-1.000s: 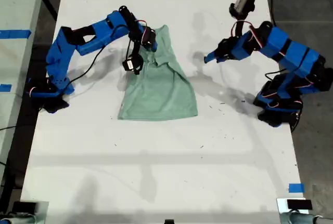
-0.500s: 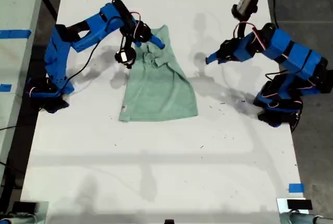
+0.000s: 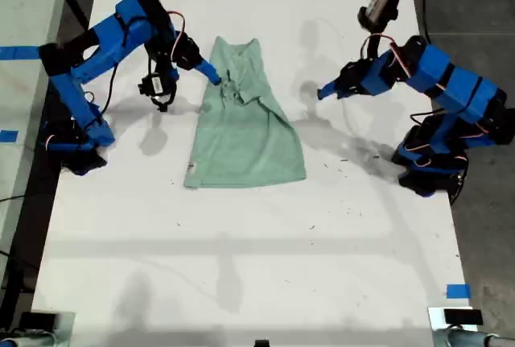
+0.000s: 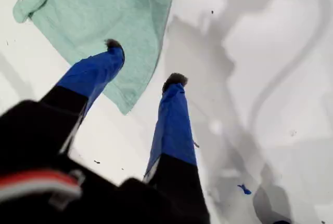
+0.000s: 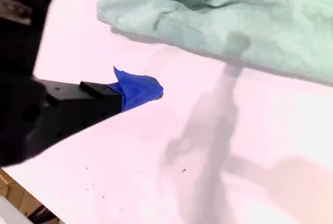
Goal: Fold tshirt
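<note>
Starting at the near side of the tabletop (image 3: 241,266), you have bare white surface and then the hem of the tshirt (image 3: 245,134), which lies flat in the middle, widest at that hem and narrowing toward its far end. A small tag (image 3: 191,167) shows at the hem corner on the exterior view's left. Farther up, the cloth looks folded in on itself and is rumpled into creases near the neck, so I judge the fold as partly made and untidy, with the lengthwise fold not yet done. My first gripper (image 3: 324,90) hangs on the exterior view's right, well apart from the shirt; its wrist view shows the jaws spread wide and empty, looking across toward the hem corner on its own side. My second gripper (image 3: 211,75) is a little farther back, on the exterior view's left, its blue tip just beside the shirt's edge by the rumpled part. From its wrist view only one fingertip (image 5: 151,89) shows, clear of the cloth with nothing on it, so I cannot tell how wide those jaws stand. For the next move you would likely want both grippers brought down onto matching corners at one end, pinching only the layers meant to travel, and the bunched neck area smoothed so the fold lands square.
</note>
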